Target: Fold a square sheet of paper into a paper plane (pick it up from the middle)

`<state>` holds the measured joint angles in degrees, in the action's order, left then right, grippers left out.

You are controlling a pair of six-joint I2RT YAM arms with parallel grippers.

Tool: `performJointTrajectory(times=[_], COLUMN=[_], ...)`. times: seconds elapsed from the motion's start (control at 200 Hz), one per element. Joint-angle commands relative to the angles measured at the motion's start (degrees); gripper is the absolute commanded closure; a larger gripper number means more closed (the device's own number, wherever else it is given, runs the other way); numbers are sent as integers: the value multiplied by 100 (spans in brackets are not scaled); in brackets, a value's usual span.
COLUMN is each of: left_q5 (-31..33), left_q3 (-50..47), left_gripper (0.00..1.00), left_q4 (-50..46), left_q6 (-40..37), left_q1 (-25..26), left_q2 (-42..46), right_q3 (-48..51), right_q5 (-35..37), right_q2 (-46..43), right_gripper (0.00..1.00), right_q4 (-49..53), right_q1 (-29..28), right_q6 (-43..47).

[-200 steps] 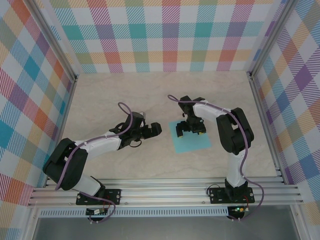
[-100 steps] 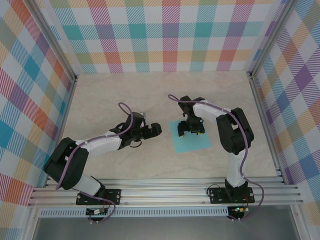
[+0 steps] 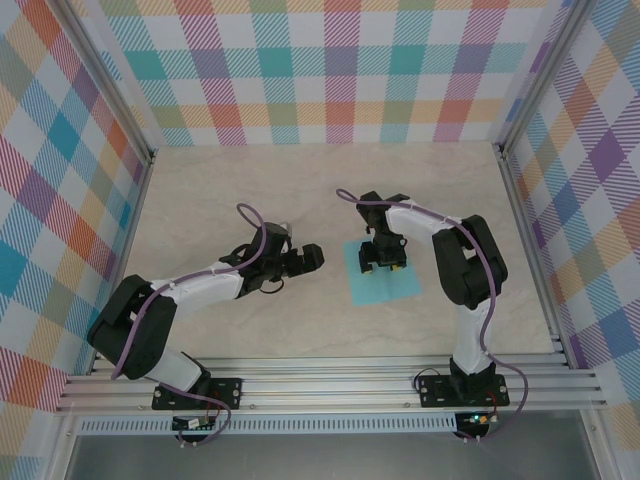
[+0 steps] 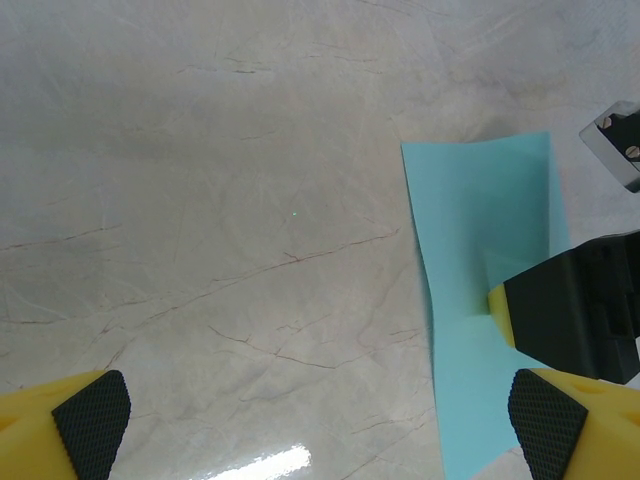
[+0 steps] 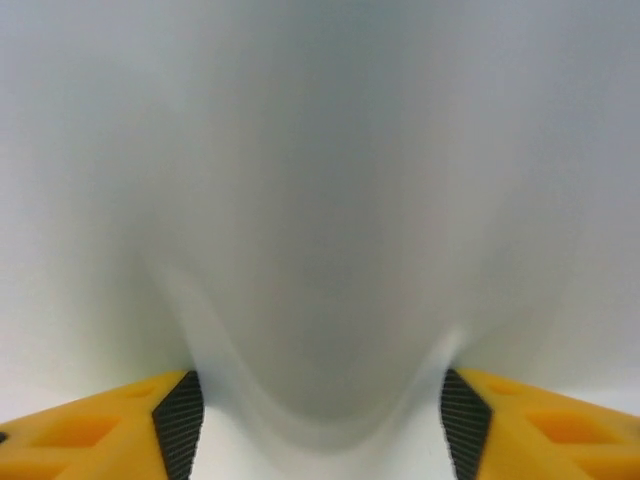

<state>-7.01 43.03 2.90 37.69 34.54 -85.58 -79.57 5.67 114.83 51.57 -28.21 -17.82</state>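
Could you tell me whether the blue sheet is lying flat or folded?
Spread, not folded: the sheet lies open, but bulges up between the right gripper's fingers.

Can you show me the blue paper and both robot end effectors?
Thin light-blue square sheet of paper [image 3: 388, 290]: top view, bare near part of the sheet.
Left end effector [image 3: 313, 258]: top view, midway between its fingertips.
Right end effector [image 3: 381, 266]: top view, midway between its fingertips, over the sheet.

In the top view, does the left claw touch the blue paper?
No, the left claw is over the bare table, with a clear gap between it and the paper.
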Motion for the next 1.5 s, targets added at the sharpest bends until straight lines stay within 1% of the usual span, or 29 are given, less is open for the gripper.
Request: performJointTrajectory(times=[0.0, 0.235, 0.275, 0.4, 0.455, 0.605, 0.675, 0.775, 1.175, 1.255, 1.295, 1.495], left_q5=[-33, 207, 255, 360, 429, 628, 699, 792, 885, 890, 894, 805], left_q3=[101, -25, -47, -67, -107, -222, -274, -329, -331, -339, -342, -312], left_gripper=[0, 0, 0, 0, 0, 0, 0, 0, 0, 0, 0, 0], left_q4=[-195, -205, -196, -286, -298, -339, -339, -350, -439, -462, -471, -488], left_q6=[-113, -90, -73, -67, -52, -38, -26, -31, 11, 16, 11, -8], left_q1=[105, 105, 105, 100, 104, 104, 103, 105, 105, 105, 105, 105], left_q2=[59, 271, 310, 414, 479, 671, 763, 857, 955, 981, 992, 1086], right_q3=[-12, 43, 64, 133, 177, 238, 281, 372, 537, 547, 558, 827], right_q5=[41, -72, -111, -252, -373, -663, -826, -1026, -1591, -1809, -2029, -3727], right_q2=[92, -337, -433, -725, -833, -1056, -1111, -1211, -1519, -1602, -1647, -1854], right_gripper=[42, 56, 59, 60, 65, 65, 68, 68, 71, 70, 70, 68], right_q4=[204, 190, 187, 154, 102, 2, -62, -183, -517, -599, -660, -1575], right_q1=[3, -1, -1, 0, 4, -1, -1, 0, -1, -1, 8, 147], right_q6=[-18, -61, -58, -97, -124, -226, -281, -351, -556, -595, -607, -928])
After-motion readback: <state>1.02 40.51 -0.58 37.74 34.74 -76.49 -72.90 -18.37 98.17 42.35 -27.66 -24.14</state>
